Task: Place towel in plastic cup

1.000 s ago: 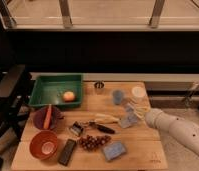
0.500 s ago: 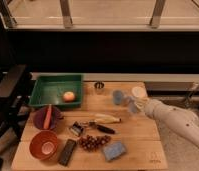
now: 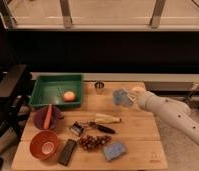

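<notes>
Towel held aloft, clenched in gripper over right rear of wooden table. Plastic cup just left of gripper, partly hidden behind towel. Metal cup near, further left. Green tray well apart.

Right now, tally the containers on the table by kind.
Cups: 3 (metal cup, blue plastic cup, white cup)
Bowls: 2 (purple bowl, reddish-brown bowl)
Tray: 1 (green tray)
Total: 6
Pincer sits beside the blue plastic cup.
</notes>
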`<state>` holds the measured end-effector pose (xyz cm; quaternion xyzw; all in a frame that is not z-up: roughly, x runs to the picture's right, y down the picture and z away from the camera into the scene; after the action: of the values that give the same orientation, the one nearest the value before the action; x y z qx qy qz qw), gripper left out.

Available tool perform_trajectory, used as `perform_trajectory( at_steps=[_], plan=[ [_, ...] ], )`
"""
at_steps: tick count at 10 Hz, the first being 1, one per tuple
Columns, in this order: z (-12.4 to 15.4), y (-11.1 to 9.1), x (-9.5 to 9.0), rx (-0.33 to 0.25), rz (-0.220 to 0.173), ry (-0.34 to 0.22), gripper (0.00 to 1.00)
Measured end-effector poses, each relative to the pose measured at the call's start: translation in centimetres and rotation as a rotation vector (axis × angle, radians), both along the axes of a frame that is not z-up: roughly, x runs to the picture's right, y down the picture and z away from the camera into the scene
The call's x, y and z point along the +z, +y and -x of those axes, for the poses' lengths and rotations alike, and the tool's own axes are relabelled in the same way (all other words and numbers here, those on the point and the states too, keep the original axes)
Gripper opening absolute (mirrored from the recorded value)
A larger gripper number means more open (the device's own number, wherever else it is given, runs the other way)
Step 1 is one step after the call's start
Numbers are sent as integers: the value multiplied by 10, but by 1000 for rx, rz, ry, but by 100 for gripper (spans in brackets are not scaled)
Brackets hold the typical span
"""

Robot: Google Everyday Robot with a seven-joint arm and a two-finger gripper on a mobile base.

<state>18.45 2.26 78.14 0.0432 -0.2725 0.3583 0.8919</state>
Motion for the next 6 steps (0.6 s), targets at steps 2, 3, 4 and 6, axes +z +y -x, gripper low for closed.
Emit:
perform_trajectory(
  at_steps=[2,3,4,6],
  plan=[
    [11,-11,1,-17,-17,-22,0],
    [17,-18,1,-28,-26,-33,0],
    [28,-26,2,-43,-35,-45,5],
    [39,-40,13,-72,-38,-47,26]
  ],
)
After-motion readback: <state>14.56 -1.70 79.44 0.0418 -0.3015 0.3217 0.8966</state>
